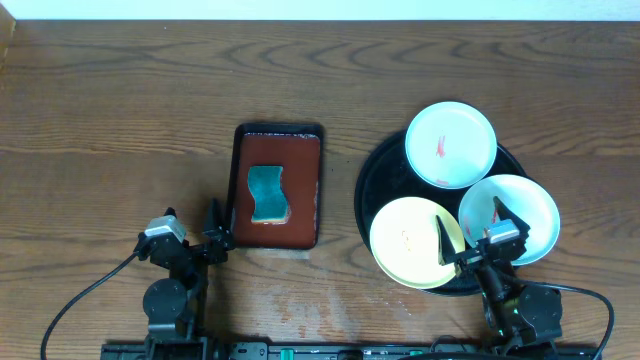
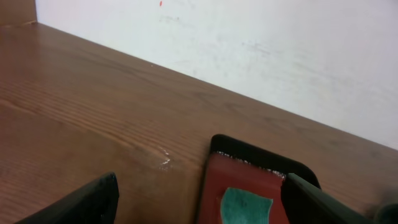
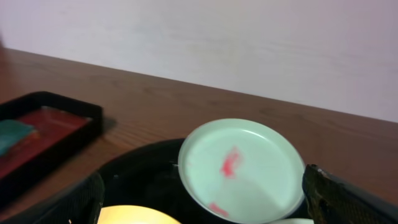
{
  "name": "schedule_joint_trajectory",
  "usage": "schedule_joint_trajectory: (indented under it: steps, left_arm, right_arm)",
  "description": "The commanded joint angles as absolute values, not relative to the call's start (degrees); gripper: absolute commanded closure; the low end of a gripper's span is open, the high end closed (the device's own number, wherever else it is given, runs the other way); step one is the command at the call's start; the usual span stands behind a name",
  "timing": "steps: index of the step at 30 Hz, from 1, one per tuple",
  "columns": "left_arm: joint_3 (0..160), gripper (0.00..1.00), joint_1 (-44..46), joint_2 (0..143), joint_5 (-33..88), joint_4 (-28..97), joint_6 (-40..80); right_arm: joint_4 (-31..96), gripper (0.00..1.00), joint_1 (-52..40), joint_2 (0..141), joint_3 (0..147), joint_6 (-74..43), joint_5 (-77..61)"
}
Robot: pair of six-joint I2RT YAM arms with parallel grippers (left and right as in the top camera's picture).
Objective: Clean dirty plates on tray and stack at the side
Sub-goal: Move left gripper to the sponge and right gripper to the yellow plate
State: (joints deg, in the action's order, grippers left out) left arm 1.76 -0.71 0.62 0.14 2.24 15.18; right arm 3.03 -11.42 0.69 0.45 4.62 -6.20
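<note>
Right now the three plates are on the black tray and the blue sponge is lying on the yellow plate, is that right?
Not quite. The three plates are on the black tray, but the sponge lies in the red-brown rectangular tray to its left, not on the yellow plate. The overhead view shows this.

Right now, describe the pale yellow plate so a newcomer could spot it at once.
Find the big round black tray on the right of the table. Of three small plates on it, the pale yellow plate lies front-left. Its neighbours are white plates with red smears.
</note>
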Motion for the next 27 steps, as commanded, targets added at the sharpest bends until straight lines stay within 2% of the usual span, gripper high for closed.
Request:
schedule_joint_trajectory:
  steps: [1, 9, 14, 17, 18, 21, 27]
  left_arm:
    - [1.5, 0.16, -1.0, 0.6, 1.2, -0.3, 15.3]
    - [16.7, 0.16, -1.0, 8.0, 5.3, 3.9, 15.0]
    - [33.4, 0.16, -1.0, 24.1, 9.3, 14.7, 15.0]
    - [44.9, 0.16, -1.0, 35.1, 15.5, 24.6, 15.0]
    - [52.8, 0.16, -0.9, 42.3, 17.9, 32.2, 15.1]
    - [62.3, 0.16, -0.9, 52.4, 18.0, 42.0, 15.0]
    - [66.8, 0.16, -0.9, 64.4, 21.0, 48.1, 15.3]
  right_arm:
    - [2.3, 0.01, -10.8, 0.4, 1.0, 3.7, -14.7]
    - [4.5, 0.01, -10.8, 8.0, 13.8, 2.0, -18.2]
    - [13.2, 0.01, -10.8, 24.2, 30.0, 1.1, -18.3]
    - [23.8, 0.01, -10.8, 36.9, 41.9, 0.9, -18.5]
    - [30.9, 0.01, -10.8, 45.1, 49.5, 0.9, -18.5]
    - [38.8, 0.01, -10.8, 55.5, 58.6, 0.9, -18.9]
    - [41.8, 0.01, -10.8, 69.1, 64.7, -0.3, -22.5]
